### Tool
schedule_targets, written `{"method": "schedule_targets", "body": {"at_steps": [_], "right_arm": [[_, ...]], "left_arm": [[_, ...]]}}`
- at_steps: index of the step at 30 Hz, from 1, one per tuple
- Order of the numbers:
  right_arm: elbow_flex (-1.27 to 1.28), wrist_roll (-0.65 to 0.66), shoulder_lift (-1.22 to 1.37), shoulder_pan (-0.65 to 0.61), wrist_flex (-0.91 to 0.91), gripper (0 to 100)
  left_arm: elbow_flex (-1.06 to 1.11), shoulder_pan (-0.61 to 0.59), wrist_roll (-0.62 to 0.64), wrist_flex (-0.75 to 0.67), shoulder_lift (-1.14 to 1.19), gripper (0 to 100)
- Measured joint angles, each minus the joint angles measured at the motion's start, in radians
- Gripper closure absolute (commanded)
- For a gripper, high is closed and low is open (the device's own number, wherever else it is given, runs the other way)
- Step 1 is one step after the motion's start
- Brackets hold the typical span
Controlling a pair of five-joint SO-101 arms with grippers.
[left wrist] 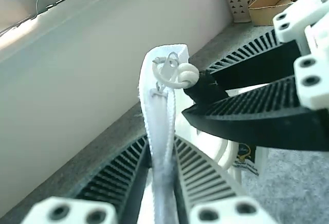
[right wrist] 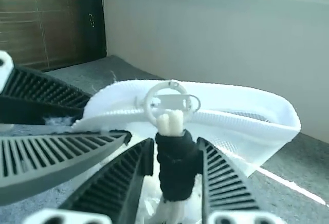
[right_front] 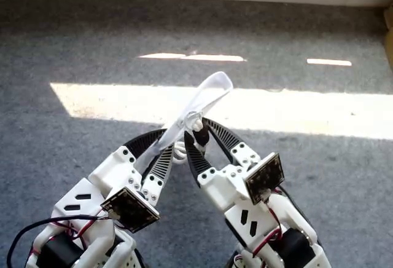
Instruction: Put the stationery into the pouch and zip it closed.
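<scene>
Currently | left gripper [left wrist: 162,154] clenching the pouch [right_front: 212,91] edge, holding it aloft over the table [right_front: 73,47] | right gripper [right wrist: 176,148] part open around the zipper pull [right wrist: 177,165] | judging: keeping fabric taut, drawing pull straight along zip

high: above and behind arms [right_front: 113,179], facing down, mid-range | wrists: close-up, facing forward | all share: pouch [right_front: 207,96], zip pull [right wrist: 177,162]

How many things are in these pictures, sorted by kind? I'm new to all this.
robot grippers with black ribbed fingers: 2 (left gripper, right gripper)
white mesh pouch: 1
black zip pull with a white bead: 1
total: 4
</scene>
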Motion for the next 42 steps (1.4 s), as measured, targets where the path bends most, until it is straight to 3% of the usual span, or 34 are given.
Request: {"method": "schedule_targets", "body": {"at_steps": [4,11,42], "right_arm": [[0.0,0.0,-0.038,0.0,0.041,79.4],[0.0,0.0,-0.038,0.0,0.075,84.7],[-0.031,0.0,-0.041,0.0,0.075,85.3]], "left_arm": [[0.0,0.0,0.0,0.0,0.0,99],[0.0,0.0,0.0,0.0,0.0,99],[0.0,0.0,0.0,0.0,0.0,99]]}}
